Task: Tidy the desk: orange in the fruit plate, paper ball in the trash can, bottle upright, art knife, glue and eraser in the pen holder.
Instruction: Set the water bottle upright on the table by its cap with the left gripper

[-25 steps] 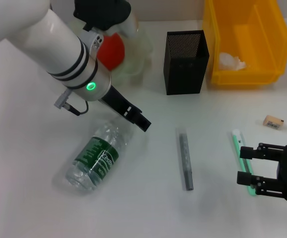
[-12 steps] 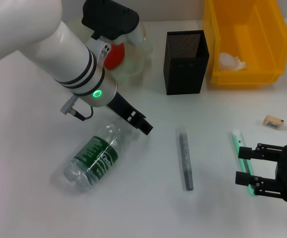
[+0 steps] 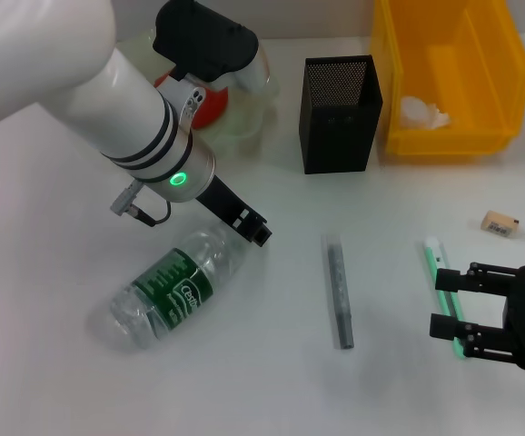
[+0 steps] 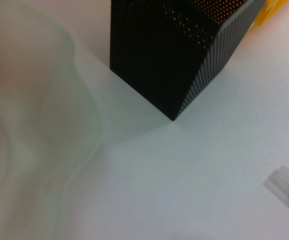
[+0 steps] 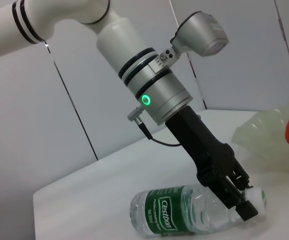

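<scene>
Orange [image 3: 210, 102] in fruit plate [image 3: 244, 113] & paper ball [image 3: 423, 112] in far-right trash can [image 3: 494, 54] done; bottle [image 3: 172, 289] lying near-left, left gripper [image 3: 252, 227] at its neck, jaw state unclear; right gripper [image 3: 453, 312] open over glue [image 3: 447, 292]; art knife [image 3: 338, 289], eraser [image 3: 501, 223] left.

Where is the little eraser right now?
In the head view, the small beige eraser lies on the white desk at the robot's far right, in front of the yellow plastic bin and beyond the right gripper.
</scene>
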Tool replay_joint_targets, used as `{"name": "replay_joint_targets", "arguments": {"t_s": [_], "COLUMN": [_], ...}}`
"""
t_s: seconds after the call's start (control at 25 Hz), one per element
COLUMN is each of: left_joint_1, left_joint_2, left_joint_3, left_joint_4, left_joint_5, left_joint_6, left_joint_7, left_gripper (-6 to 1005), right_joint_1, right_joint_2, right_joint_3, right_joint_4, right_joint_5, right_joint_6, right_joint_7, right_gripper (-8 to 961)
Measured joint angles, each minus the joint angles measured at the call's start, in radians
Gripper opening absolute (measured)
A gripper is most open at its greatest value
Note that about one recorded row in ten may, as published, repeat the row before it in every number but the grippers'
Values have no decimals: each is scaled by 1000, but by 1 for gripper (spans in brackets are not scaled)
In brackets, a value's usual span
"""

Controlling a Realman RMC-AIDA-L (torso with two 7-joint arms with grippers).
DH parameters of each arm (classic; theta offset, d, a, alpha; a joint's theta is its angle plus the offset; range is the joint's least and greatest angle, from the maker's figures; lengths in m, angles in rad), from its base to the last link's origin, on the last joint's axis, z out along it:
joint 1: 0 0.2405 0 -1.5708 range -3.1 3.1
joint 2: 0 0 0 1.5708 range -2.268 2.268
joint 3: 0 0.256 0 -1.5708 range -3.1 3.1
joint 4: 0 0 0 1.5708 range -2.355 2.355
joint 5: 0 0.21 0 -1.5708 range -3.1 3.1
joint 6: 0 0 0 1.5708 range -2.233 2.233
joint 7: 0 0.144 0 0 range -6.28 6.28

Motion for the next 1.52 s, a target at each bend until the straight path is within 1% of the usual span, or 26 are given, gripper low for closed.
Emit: {"name": "replay_joint_targets", "arguments": {"t_s": [0.12, 0.16, 0.2, 0.24, 0.28, 0.32, 0.36, 0.4, 0.48, 0.56, 0.64, 0.68, 0.72, 0.76, 0.88, 0.92, 0.96, 1.12, 1.16, 1.2, 1.24, 1.32, 1.36, 1.4, 1.44, 1.52], "left_joint_1": [23, 45, 93, 93, 121, 189, 189, 217, 279, 367, 406, 406, 450, 450, 506, 534, 534, 565, 565, 569, 570, 569, 569, 566, 558, 547], "left_joint_2": [0, 0, 3, 3, 5, 7, 7, 8, 8, 8, 8, 8, 8, 8, 9, 10, 10, 11, 11, 11, 11, 11, 11, 11, 11, 11], "left_joint_3": [2, 0, -5, -5, -11, -27, -27, -38, -67, -126, -164, -164, -213, -213, -278, -313, -313, -367, -367, -379, -382, -385, -385, -387, -397, -411], "left_joint_4": [40, 77, 160, 160, 209, 305, 305, 345, 412, 466, 474, 474, 473, 473, 450, 423, 423, 322, 322, 256, 215, 163, 163, 117, 18, -64], "left_joint_5": [-1, -2, -8, -8, -12, -27, -27, -36, -76, -197, -272, -272, -379, -379, -524, -597, -597, -753, -753, -849, -904, -969, -969, -1012, -1100, -1164], "left_joint_6": [5, 9, 13, 13, 13, 14, 14, 14, 13, 8, 5, 5, 4, 4, 8, 10, 10, 12, 12, 18, 22, 27, 27, 30, 50, 80], "left_joint_7": [0, 0, 2, 2, 5, 24, 24, 38, 87, 204, 281, 281, 386, 386, 524, 595, 595, 753, 753, 850, 907, 984, 984, 1041, 1174, 1293], "left_gripper": [430, 430, 430, 430, 430, 431, 431, 431, 431, 431, 431, 431, 431, 431, 430, 430, 431, 430, 430, 430, 430, 431, 431, 431, 431, 431], "right_joint_1": [1, 1, 0, 0, -2, -3, -3, -2, -1, 4, 7, 7, 11, 11, 19, 26, 26, 40, 40, 44, 44, 49, 49, 52, 52, 55], "right_joint_2": [0, 0, 0, 0, 1, 3, 3, 4, 4, 4, 4, 4, 4, 4, 7, 8, 8, 8, 8, 9, 9, 12, 12, 15, 15, 19], "right_joint_3": [1, 3, 11, 11, 16, 21, 21, 25, 27, 39, 42, 42, 49, 49, 60, 76, 76, 104, 104, 108, 108, 120, 120, 131, 131, 146], "right_joint_4": [0, 0, 0, 0, 0, 1, 1, 6, 8, 17, 22, 22, 25, 25, 26, 32, 32, 53, 53, 55, 55, 61, 61, 63, 63, 73], "right_joint_5": [0, 0, 0, 0, 0, 0, 0, 0, 0, 1, 2, 2, 2, 2, 4, 4, 4, 5, 5, 5, 5, 5, 5, 5, 5, 5], "right_joint_6": [-1, -2, -2, -2, -2, -1, -1, -4, -6, -9, -9, -9, -9, -9, -11, -11, -11, -12, -12, -12, -12, -12, -12, -12, -12, -12], "right_joint_7": [1, 1, 1, 1, 1, 1, 1, 1, 1, 1, 1, 1, 5, 5, 10, 11, 11, 12, 12, 12, 12, 13, 13, 13, 13, 13], "right_gripper": [661, 661, 661, 661, 661, 662, 662, 662, 662, 662, 662, 662, 662, 662, 663, 663, 663, 663, 663, 663, 663, 663, 663, 663, 663, 664]}}
